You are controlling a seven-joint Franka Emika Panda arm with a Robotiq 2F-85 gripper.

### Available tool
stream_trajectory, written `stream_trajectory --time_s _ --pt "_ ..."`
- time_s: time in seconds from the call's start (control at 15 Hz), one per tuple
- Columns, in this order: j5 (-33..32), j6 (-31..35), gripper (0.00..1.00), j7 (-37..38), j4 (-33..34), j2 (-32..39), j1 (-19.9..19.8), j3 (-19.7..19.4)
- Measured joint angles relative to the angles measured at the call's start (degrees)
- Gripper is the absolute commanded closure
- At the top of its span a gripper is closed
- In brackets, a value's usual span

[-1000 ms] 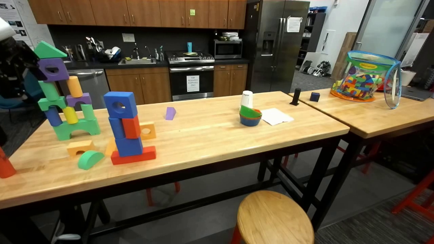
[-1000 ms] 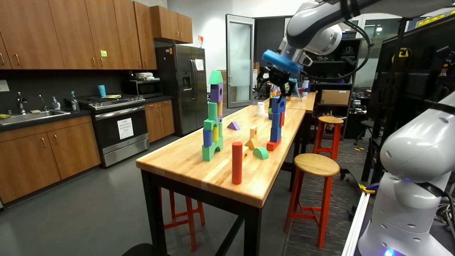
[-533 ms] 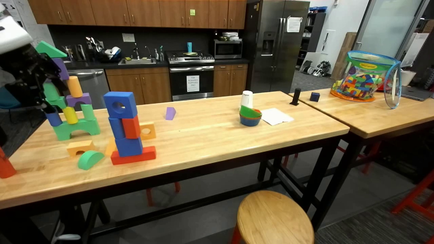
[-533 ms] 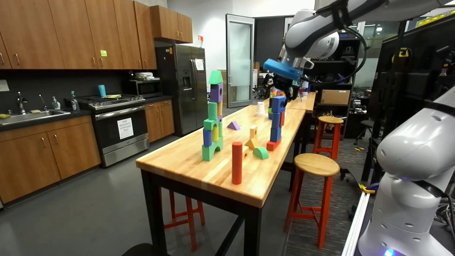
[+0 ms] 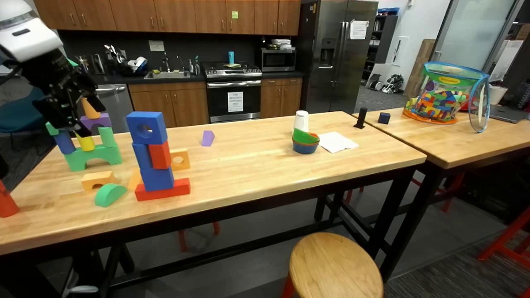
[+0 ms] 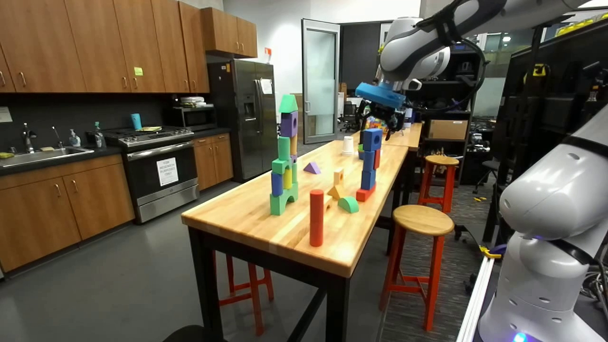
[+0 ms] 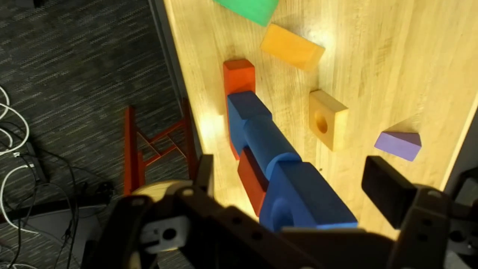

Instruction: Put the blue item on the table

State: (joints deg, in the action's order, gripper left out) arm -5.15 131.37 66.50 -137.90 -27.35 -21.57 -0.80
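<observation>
The blue block with a round hole is the top piece of the red-and-blue stack, upright on the light-wood table. It also tops the stack in an exterior view. My gripper is there just above the block's top level. In an exterior view my gripper is left of the block and apart from it. In the wrist view the block shows between the spread fingers of my gripper; the gripper's frame hides its near end. The gripper is open and empty.
The purple-green tower stands close by on the table. A red cylinder, a green half-round, orange blocks and a purple wedge lie around. Bowls and a white cup stand farther along.
My arm has moved right and down in an exterior view, toward the stack, now covering part of the purple-green tower there. The gripper points more downward. The blocks have not moved.
</observation>
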Motion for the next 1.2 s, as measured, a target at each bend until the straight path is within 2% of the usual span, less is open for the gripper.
stream_trajectory --time_s 0.53,0.87,1.2 --pt "0.22 -0.53 0.00 1.02 3.69 -0.85 0.91 -0.16" --pt "1.25 2.06 0.00 8.37 6.41 0.98 -0.10 -2.78" --pt "1.13 3.20 0.00 9.35 8.42 4.29 -0.16 -4.64"
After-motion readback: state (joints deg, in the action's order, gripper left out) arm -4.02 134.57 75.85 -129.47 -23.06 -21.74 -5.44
